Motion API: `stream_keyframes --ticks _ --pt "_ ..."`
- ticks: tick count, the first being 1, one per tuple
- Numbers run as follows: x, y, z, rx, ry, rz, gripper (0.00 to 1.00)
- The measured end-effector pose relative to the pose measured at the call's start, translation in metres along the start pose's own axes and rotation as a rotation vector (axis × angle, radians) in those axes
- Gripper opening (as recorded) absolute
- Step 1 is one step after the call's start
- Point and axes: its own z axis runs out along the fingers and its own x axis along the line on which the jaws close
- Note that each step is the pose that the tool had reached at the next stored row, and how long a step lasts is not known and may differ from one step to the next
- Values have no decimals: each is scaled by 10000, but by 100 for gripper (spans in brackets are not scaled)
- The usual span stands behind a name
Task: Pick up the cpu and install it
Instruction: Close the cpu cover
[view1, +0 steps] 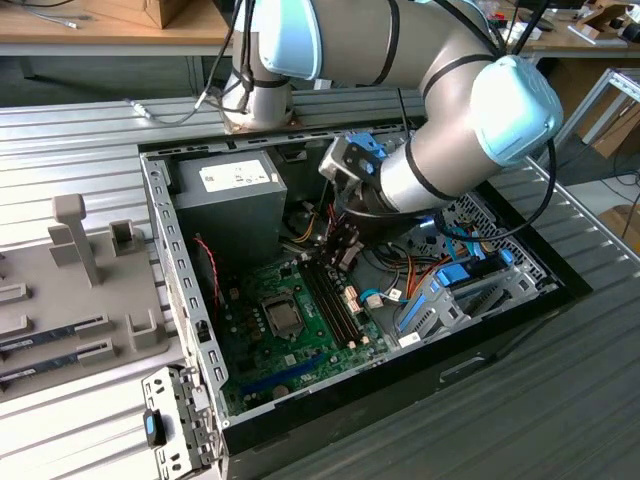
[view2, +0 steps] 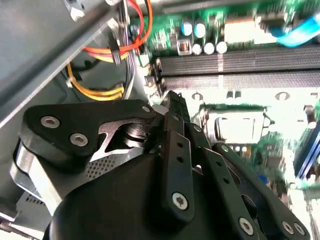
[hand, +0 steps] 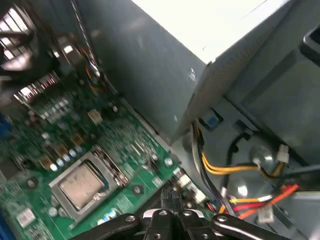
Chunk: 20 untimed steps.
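Note:
The cpu, a silver-grey square chip, lies flat inside the metal-framed socket on the green motherboard. The exterior view shows the socket near the board's middle, and in the second wrist view it appears as a bright square. My gripper hangs above the long memory slots, toward the exterior view's right of the socket and not touching the chip. In both wrist views its black fingers are pressed together with nothing between them.
The grey power-supply box fills the case's back corner, with orange, yellow and red cables beside it. Blue-latched drive bays stand on the exterior view's right. A grey parts tray with holders lies outside the case on the left.

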Motion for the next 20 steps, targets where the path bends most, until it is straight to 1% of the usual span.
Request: stream_keyframes --ticks 1,2,3,4,5,6,7,8,9,10,11,12,13,14,15,17,19,20 --pt "3 3 0 254 -186 -89 11" --pt "6 6 2 577 -427 -206 11" --pt "7 8 2 777 -571 -275 11" --pt "8 9 2 928 -682 -328 11" --pt "10 10 3 1145 -843 -405 11" --pt "11 11 4 1274 -940 -452 11" --pt "12 13 4 1428 -1057 -506 11" --pt "12 13 7 1530 -1143 -546 11" --pt "12 12 6 1538 -1147 -550 11" --pt "15 12 3 1545 -1147 -551 11" --pt "18 15 4 1563 -1121 -566 11" --pt "19 15 5 1767 -842 -629 11" --pt "19 15 5 1953 -588 -689 11" --pt "19 14 5 2058 -386 -861 11" --pt "19 13 10 2024 -303 -1179 11" --pt "20 12 14 1983 -212 -1531 11" --pt "24 14 17 1935 -104 -1956 11" --pt "48 37 25 1922 -84 -2052 11"
